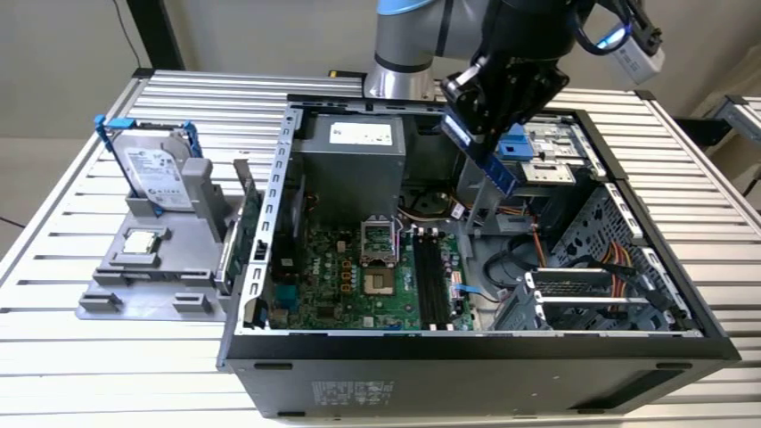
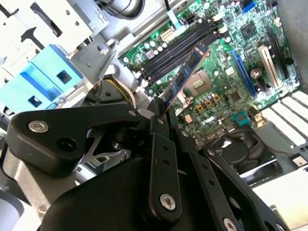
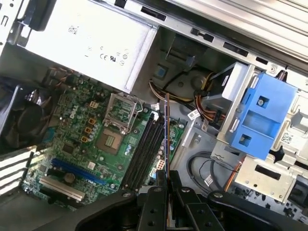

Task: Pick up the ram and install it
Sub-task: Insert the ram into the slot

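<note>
The ram (image 1: 486,167) is a thin blue stick with dark chips, held tilted in the air over the open computer case (image 1: 274,267). My gripper (image 1: 471,132) is shut on the stick's middle. In the second wrist view the ram (image 2: 186,71) juts out from the gripper (image 2: 161,111) toward the motherboard. In the first wrist view the ram (image 3: 166,132) shows edge-on above the gripper (image 3: 167,174). The long black memory slots (image 1: 430,281) (image 2: 179,47) (image 3: 144,150) lie below it on the green board, apart from the stick.
A blue drive caddy (image 1: 514,144) (image 3: 262,115) and cable bundles (image 1: 434,207) sit close beside the ram. The CPU socket (image 1: 378,259) is next to the slots. On the exterior view's left, a grey holder (image 1: 107,299) carries a hard drive (image 1: 155,169), a CPU chip (image 1: 143,241) and an expansion card (image 1: 238,234).
</note>
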### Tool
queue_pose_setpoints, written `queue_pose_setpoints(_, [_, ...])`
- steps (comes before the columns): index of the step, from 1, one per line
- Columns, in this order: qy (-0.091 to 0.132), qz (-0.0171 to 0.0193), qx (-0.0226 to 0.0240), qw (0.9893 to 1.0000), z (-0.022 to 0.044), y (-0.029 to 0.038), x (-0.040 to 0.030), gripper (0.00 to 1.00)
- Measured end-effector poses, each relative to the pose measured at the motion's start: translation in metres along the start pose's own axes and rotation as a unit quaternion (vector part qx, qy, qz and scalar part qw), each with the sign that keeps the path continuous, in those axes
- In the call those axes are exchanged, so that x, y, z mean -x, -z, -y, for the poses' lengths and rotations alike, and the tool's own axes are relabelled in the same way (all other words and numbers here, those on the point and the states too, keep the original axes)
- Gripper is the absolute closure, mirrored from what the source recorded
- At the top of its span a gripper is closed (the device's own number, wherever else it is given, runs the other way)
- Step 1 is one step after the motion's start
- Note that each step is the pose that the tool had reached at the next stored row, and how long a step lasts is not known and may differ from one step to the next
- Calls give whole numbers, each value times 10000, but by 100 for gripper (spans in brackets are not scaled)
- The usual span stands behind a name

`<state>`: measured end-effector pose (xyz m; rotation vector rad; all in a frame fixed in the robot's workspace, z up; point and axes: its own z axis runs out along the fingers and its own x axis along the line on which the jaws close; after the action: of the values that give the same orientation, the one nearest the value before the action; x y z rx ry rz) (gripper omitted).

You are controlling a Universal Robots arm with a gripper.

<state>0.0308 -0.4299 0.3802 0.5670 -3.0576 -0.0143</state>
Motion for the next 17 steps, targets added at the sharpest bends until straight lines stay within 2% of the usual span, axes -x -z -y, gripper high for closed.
queue_pose_setpoints(6, [-348,6,11,9994,0,-2,0,100])
queue_pose_setpoints(12, [-671,10,20,9977,0,-2,0,100])
queue_pose_setpoints(17, [-728,11,22,9973,0,-2,0,100])
